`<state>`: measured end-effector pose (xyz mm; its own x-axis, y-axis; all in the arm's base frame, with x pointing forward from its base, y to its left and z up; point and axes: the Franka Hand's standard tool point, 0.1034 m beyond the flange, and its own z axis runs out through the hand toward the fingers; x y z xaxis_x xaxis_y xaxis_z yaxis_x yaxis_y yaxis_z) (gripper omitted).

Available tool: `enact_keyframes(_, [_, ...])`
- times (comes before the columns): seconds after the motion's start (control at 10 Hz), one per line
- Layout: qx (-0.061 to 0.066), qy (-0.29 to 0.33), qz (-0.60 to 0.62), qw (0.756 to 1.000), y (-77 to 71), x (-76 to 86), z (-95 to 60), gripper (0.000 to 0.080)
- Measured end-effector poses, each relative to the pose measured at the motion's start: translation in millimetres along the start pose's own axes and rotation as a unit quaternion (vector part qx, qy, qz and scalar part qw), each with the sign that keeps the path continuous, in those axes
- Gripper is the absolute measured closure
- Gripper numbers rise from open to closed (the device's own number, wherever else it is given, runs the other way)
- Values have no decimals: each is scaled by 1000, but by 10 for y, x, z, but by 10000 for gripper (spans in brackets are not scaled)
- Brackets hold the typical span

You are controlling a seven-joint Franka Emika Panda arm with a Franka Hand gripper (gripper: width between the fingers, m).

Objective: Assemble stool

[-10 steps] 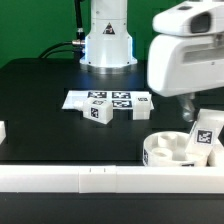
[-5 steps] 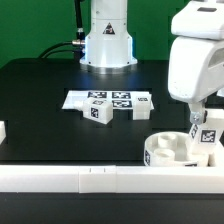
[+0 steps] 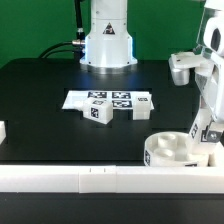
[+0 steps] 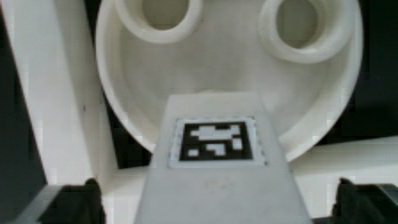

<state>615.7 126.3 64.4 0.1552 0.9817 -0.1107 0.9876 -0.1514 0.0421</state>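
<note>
The round white stool seat (image 3: 168, 150) lies at the exterior view's right, against the front rail. Two of its sockets show in the wrist view (image 4: 214, 70). My gripper (image 3: 205, 128) is open around a white blocky leg (image 3: 211, 133) at the seat's right edge. In the wrist view the tagged leg (image 4: 217, 140) sits between my fingers (image 4: 63, 205) just over the seat's rim. Two more tagged legs (image 3: 98, 113) (image 3: 143, 108) lie on the black table beside the marker board.
The marker board (image 3: 110, 98) lies mid-table before the robot base (image 3: 107, 40). The long white border rail (image 3: 80, 178) runs along the front and shows in the wrist view (image 4: 45, 90). A small white piece (image 3: 3, 130) sits at the exterior view's left edge.
My arm has turned at the seat's right edge. The loose legs have not moved.
</note>
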Motion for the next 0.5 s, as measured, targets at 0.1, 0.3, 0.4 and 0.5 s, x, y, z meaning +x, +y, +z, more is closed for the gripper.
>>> enact_keyframes(0.1, [0, 0, 10, 1000, 0, -7, 5, 259])
enact_keyframes(0.3, [0, -1, 42, 999, 3, -15, 7, 413])
enact_keyframes(0.4, [7, -4, 97, 995, 16, -51, 9, 466])
enact_keyframes(0.5, [15, -15, 172, 985, 139, -128, -1, 466])
